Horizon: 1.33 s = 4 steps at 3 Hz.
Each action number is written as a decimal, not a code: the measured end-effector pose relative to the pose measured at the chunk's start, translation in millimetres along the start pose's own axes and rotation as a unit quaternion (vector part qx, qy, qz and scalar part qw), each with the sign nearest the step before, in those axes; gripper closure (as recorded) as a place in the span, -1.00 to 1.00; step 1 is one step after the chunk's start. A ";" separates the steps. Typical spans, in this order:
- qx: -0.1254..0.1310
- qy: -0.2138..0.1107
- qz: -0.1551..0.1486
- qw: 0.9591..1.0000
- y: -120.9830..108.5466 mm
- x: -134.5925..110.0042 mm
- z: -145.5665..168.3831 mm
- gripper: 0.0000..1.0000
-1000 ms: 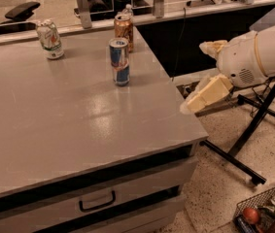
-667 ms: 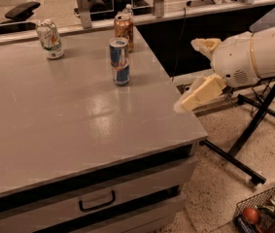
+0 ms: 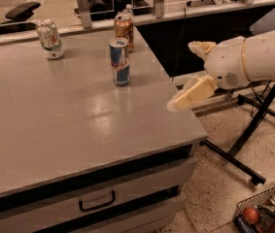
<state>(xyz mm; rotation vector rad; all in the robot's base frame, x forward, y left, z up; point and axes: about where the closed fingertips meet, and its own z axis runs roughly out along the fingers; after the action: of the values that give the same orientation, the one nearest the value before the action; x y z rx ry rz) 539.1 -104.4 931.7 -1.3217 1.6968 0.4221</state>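
The robot's cream-coloured gripper (image 3: 182, 75) hovers just off the right edge of a grey table (image 3: 54, 130), its fingers spread wide and holding nothing. The nearest thing, to its left, is a slim blue-and-silver drink can (image 3: 120, 61), standing upright. A brown can (image 3: 124, 29) stands just behind it. The lettering on both is unreadable.

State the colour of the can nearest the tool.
Blue and silver can, camera view; tool near the table edge.
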 end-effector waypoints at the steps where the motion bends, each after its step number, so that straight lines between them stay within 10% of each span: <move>1: 0.024 -0.051 0.030 0.998 -18.0 -1.1 34.8 -1.00; 4: 0.049 -0.152 0.085 0.984 -58.3 -17.1 125.9 -1.00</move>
<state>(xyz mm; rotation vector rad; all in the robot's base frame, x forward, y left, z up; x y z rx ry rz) 647.5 -24.4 894.6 -0.9889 1.5557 0.5984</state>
